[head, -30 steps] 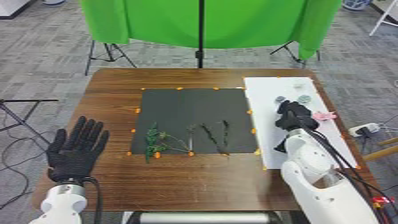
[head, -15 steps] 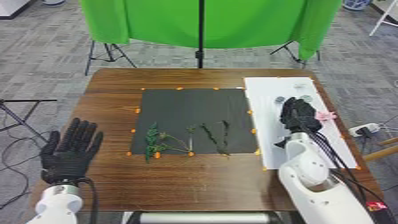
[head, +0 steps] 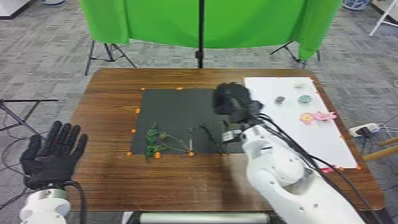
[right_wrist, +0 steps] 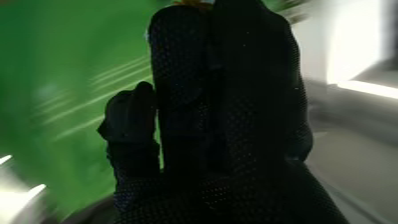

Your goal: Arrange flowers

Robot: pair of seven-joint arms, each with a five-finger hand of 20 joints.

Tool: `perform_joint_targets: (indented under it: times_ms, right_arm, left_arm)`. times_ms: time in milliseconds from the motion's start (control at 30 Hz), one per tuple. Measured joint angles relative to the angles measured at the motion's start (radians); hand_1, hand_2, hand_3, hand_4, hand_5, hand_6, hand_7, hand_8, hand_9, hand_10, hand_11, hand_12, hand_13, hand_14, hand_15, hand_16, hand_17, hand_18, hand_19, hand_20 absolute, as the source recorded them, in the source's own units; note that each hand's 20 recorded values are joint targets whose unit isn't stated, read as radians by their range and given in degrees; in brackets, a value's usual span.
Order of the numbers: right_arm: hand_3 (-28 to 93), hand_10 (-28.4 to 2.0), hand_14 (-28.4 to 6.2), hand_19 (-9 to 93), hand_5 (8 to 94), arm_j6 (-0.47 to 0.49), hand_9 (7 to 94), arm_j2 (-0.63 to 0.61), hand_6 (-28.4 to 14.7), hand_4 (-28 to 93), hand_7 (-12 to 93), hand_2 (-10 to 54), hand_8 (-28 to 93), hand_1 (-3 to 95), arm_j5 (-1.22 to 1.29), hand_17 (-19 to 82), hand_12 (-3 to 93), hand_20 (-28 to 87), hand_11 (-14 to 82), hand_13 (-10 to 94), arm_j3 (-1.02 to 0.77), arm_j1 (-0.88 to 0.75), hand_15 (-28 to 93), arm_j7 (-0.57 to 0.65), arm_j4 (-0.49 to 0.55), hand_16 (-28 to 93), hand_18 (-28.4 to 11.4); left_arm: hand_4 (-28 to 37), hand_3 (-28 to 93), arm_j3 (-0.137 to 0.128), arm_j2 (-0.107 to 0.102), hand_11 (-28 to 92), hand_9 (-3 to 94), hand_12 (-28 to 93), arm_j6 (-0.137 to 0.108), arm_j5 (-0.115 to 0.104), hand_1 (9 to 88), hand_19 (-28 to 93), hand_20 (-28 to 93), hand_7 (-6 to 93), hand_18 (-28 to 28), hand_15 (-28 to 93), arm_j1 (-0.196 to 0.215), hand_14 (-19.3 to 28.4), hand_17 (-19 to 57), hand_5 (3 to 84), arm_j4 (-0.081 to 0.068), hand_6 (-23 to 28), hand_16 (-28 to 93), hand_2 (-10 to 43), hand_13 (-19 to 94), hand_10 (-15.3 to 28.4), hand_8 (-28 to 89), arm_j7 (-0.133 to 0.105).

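Covering the far right corner of the dark mat [head: 178, 115] in head view, the right hand [head: 233, 101] has its fingers curled; if it grips something, I cannot tell. The left hand [head: 51, 157] is open and empty, at the table's [head: 107, 180] left side. Green stems [head: 152, 142] are lying on the mat's near part. Two pink flowers [head: 326, 116] lie close together on the white sheet [head: 315, 142], at the right.

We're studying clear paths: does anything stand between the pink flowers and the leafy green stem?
Yes: in the head view, the robot's right arm, with its right hand, comes in between the pink flowers and the leafy green stem. A dark stem lies between too.
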State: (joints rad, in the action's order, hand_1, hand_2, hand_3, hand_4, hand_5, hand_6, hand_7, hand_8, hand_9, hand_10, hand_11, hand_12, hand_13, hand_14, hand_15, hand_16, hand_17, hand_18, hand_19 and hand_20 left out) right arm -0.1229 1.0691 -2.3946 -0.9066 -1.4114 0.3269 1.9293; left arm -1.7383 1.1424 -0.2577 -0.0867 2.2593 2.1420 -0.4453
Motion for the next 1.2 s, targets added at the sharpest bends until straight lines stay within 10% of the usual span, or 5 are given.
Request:
perform_joint_targets:
  times_ms: [367, 1200]
  right_arm:
    - [-28, -11.9, -5.2, 87, 70.8, 0.0, 78.7, 0.128, -1.9, 46, 47, -9.5, 0, 94.6, -0.011, 40, 42.1, 42, 15.9, 75, 0.332, 0.233, 39, -0.263, -0.213, 42, -18.6]
    - [-28, -13.2, -5.6, 85, 66.5, 0.095, 72.8, 0.404, -2.8, 35, 43, -9.5, -6, 94.6, -0.236, 39, 35.6, 40, 16.2, 71, 0.343, 0.235, 39, -0.256, -0.435, 38, -18.6]
  left_arm:
    - [-28.3, 78, 0.03, -0.004, 21, 43.1, 9, -0.013, -0.001, 26.7, 37, 13, 9.5, 13.4, 35, -0.017, 16.1, -6.6, 49.7, -0.021, 10.6, -8, 15.8, 32, 16.0, -9, 0.0]
    - [-28.3, 78, 0.097, -0.072, 21, 43.1, 9, -0.022, -0.008, 26.8, 38, 13, 9.6, 13.4, 35, -0.089, 16.2, -6.6, 49.8, -0.041, 10.7, -8, 16.1, 32, 16.0, -9, 0.01]
